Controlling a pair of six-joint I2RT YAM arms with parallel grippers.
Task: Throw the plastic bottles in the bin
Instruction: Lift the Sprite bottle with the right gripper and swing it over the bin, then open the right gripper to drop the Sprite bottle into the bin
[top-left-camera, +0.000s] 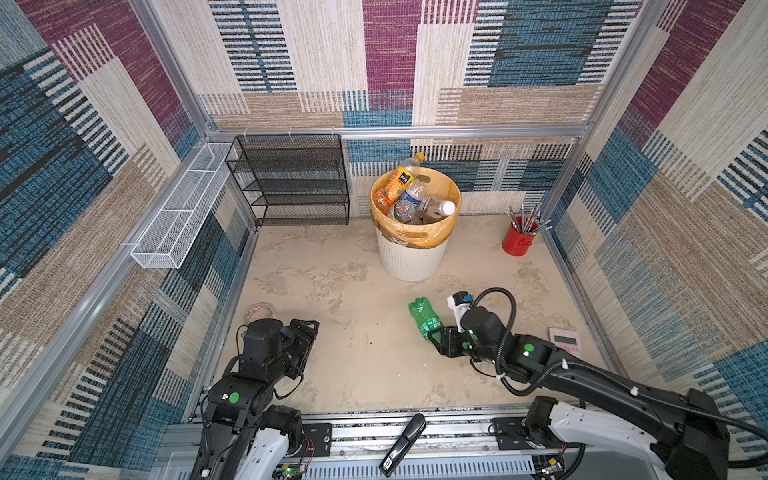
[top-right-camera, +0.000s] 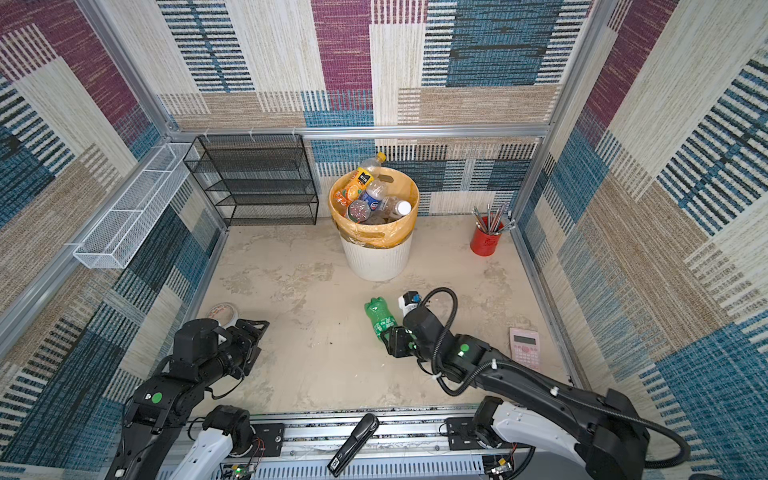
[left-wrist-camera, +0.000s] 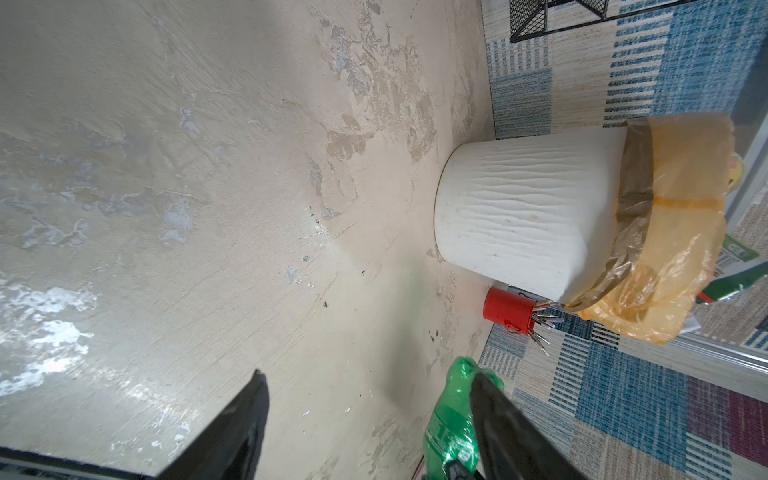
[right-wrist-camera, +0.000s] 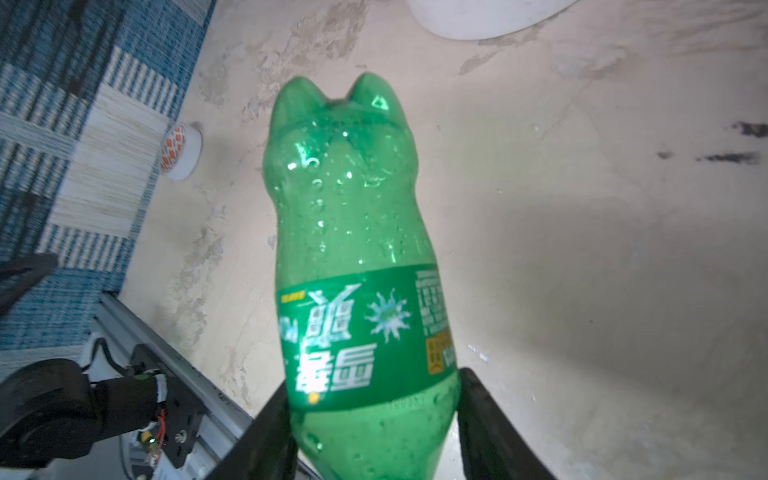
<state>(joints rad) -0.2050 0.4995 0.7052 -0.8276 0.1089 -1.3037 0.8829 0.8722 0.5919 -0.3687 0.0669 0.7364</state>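
A green plastic bottle with a green label is gripped near its neck end by my right gripper, which is shut on it. In the right wrist view the bottle fills the middle, both fingers of the gripper press its sides, and its shadow falls apart from it on the floor. The white ribbed bin with an orange liner stands at the back and holds several bottles. My left gripper is open and empty at the left.
A small white thing with a blue end is mounted on the right wrist. A black mesh rack, a white wire basket, a red pencil cup, a pink calculator, a tape roll and a black stapler are around.
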